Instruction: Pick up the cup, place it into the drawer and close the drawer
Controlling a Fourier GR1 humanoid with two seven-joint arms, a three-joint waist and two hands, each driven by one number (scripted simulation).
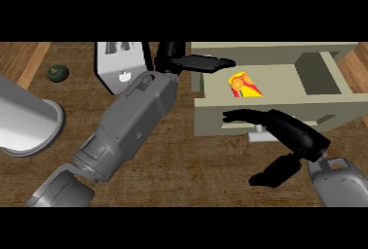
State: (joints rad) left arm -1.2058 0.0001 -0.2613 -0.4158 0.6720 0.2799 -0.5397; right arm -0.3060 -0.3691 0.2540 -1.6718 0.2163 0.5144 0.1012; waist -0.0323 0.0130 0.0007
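The right hand (pixel 298 138) is nearest, at the drawer (pixel 215 104) front, with fingers loosely spread and holding nothing. The cup (pixel 244 85) lies inside the open drawer. Farther, the left hand (pixel 194 62) rests at the drawer's far corner, fingers straight, also holding nothing.

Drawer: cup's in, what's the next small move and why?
Probably push the drawer shut with the right hand: the cup already lies inside, the drawer is open, and that hand sits at its front by the handle. The left hand is at the rim.
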